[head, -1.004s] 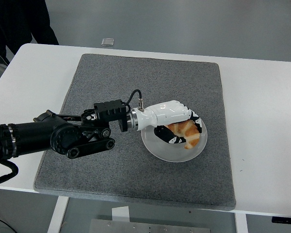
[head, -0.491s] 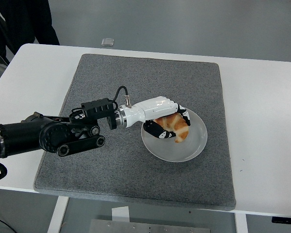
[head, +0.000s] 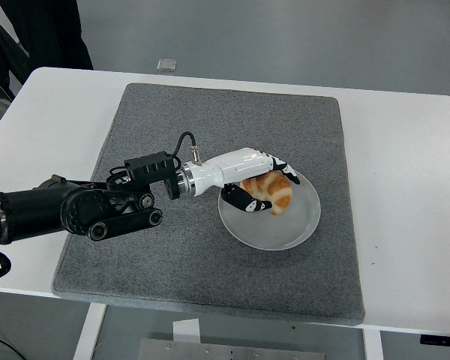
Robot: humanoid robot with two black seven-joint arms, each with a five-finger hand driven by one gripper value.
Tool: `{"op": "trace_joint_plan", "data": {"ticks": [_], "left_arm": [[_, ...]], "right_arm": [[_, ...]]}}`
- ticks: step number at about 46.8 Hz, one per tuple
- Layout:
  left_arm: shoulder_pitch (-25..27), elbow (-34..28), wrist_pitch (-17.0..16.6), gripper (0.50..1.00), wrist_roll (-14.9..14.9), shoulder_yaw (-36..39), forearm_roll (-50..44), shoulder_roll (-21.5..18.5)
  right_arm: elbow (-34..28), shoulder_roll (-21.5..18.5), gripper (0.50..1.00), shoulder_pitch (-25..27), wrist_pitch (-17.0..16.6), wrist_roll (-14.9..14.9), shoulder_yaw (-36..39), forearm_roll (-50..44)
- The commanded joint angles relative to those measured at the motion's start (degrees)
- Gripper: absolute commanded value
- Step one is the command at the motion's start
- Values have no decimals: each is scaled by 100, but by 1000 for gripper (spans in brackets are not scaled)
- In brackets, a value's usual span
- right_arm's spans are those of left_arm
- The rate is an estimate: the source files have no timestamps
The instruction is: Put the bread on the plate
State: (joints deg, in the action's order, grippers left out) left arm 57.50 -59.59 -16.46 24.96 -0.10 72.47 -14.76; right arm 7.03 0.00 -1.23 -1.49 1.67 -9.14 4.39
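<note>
Head view. Left hand (head: 249,174) reaches in from the left edge over the grey mat (head: 172,112), its white shell lying across the upper-left rim of the plate (head: 285,232). The bread (head: 272,192), a croissant, sits inside the plate's upper-left part, under and beside the palm. The fingers (head: 289,175) curl over its top and the thumb comes up from beneath on the near side, so the hand reads as grasping the bread; the grip is already slackening. Whether the bread touches the plate floor or hangs just above it is also unclear: the hand covers the contact line.

Judgement: the low, sideways reach fits setting the bread down instead of dropping it, and it is off-centre because the arm enters from the left. Placement looks nearly done; what is left is to finish letting go and clear the rim.

Right arm: not visible. Someone in dark clothing (head: 45,30) stands at top left, beyond the table (head: 405,187).
</note>
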Motion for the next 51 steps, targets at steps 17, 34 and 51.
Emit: {"op": "trace_joint_plan", "data": {"ticks": [17,34,51], "left_arm": [[-37,-26,2,902,0,-51,-250,0],[490,-237,862,949,-9,-1184,-1243,-405],[1150,-211,1725,962,-18,-1449,-3423,-1064]], "right_arm": [[0,0,952,0,-1,0,0,0],[0,0,952,0,-1,0,0,0],[0,0,952,0,-1,0,0,0]]}}
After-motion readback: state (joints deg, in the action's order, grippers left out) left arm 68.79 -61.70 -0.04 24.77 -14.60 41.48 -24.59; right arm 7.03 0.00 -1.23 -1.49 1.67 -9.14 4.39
